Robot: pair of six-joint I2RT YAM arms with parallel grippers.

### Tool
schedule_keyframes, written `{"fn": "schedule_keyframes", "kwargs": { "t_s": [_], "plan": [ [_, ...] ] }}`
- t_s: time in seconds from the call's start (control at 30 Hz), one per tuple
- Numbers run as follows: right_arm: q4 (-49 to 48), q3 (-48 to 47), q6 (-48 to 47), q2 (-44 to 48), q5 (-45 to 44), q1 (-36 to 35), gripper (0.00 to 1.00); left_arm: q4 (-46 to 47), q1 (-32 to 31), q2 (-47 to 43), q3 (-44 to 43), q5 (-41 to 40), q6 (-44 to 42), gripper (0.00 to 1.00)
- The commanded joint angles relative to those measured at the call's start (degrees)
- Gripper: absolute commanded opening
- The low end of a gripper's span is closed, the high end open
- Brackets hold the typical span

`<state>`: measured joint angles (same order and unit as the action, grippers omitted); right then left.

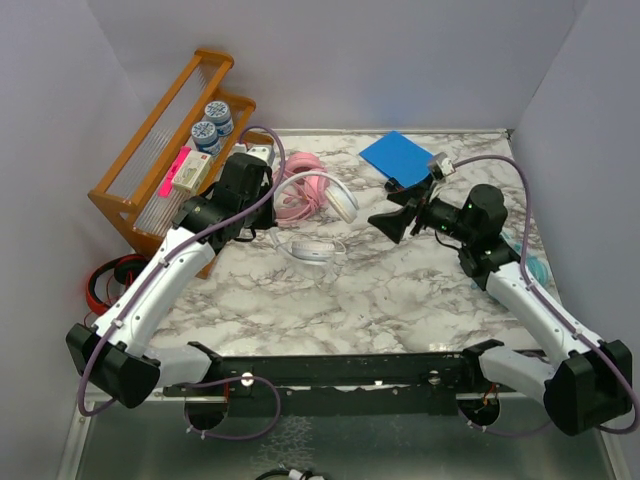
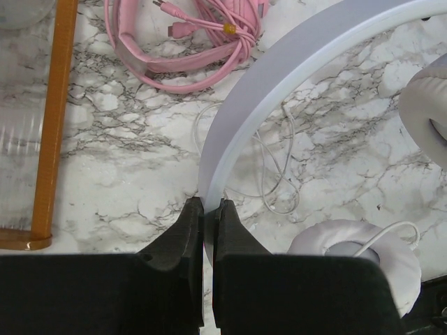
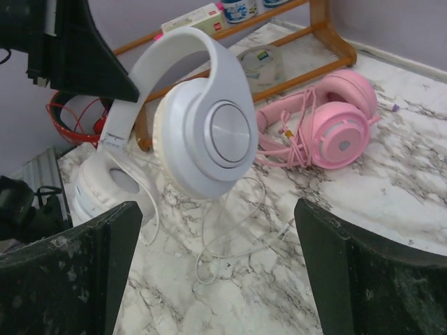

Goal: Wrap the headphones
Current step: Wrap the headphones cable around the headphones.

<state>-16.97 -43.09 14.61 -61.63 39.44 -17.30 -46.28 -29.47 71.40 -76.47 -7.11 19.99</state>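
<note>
You have the rack (image 1: 165,150) at the far left corner of the worktop (image 1: 400,300), with tubs (image 1: 215,120) and a box (image 1: 190,172) in it. Just right of the rack lie the headphones with the bundled cable (image 1: 300,188). In front of those, your left tool (image 2: 209,206) grips the band of the raised headphones (image 3: 209,132), their loose cord (image 1: 312,250) on the worktop below. Farther right of the rack, your right tool (image 1: 387,222) faces them, with a flat pad (image 1: 400,158) behind it. Under your right arm, farthest from the rack, lies another pair (image 1: 537,268). In front of the rack, at the left edge, sits a last pair (image 1: 108,280)
</note>
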Motion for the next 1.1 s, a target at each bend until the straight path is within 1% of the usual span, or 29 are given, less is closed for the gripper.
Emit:
{"fn": "schedule_keyframes", "kwargs": {
  "t_s": [0.0, 0.13, 0.3, 0.43, 0.6, 0.7, 0.73, 0.77, 0.83, 0.87, 0.9, 1.0, 1.07],
  "plan": [
    [0.17, -3.32, -6.07, -0.99, 1.74, -4.96, 1.00, 6.47, 0.03, -2.38, 0.79, 3.19, 2.87, 0.00],
    [8.81, -8.83, -16.66, -3.79, -11.95, -14.02, 1.00, 6.46, 0.03, -1.98, 1.39, 3.61, 2.82, 0.00],
    [9.23, -11.41, -19.60, -6.89, -25.74, -18.50, 1.00, 6.39, 0.03, -2.59, 1.79, 3.17, 1.89, 0.00],
    [8.67, -12.95, -23.16, -9.54, -29.37, -20.94, 1.00, 6.38, 0.03, -3.00, 2.19, 3.71, 1.25, 0.00],
    [9.56, -14.57, -28.20, -13.00, -37.07, -25.34, 1.00, 6.19, 0.03, -3.02, 2.03, 4.12, 1.02, 0.00],
    [9.55, -15.02, -28.97, -14.26, -37.50, -26.06, 0.99, 6.16, 0.03, -2.94, 1.87, 4.45, 0.85, 0.00],
    [9.32, -15.01, -28.97, -14.38, -37.24, -26.18, 0.96, 6.10, 0.03, -2.91, 1.77, 4.60, 0.84, 0.00],
    [8.92, -14.75, -28.90, -14.35, -36.90, -26.18, 0.90, 6.06, 0.03, -2.88, 1.70, 4.83, 0.77, 0.00],
    [8.16, -14.19, -28.72, -14.09, -36.36, -26.21, 0.73, 6.15, 0.03, -2.91, 1.67, 5.61, 0.36, 0.00],
    [7.89, -13.90, -28.68, -13.85, -36.06, -26.25, 0.63, 6.13, 0.03, -2.99, 1.59, 6.06, -0.24, 0.00],
    [7.85, -13.80, -28.80, -13.75, -35.51, -26.21, 0.54, 6.07, 0.03, -3.01, 1.59, 6.29, -0.44, 0.03],
    [8.51, -13.63, -28.99, -13.78, -34.43, -26.21, 0.38, 6.12, 0.03, -3.36, 1.92, 6.11, -0.56, 0.08],
    [8.88, -13.56, -28.73, -13.79, -34.49, -26.23, 0.37, 6.05, 0.03, -3.52, 2.06, 5.98, -0.57, 0.10]
  ]
}}
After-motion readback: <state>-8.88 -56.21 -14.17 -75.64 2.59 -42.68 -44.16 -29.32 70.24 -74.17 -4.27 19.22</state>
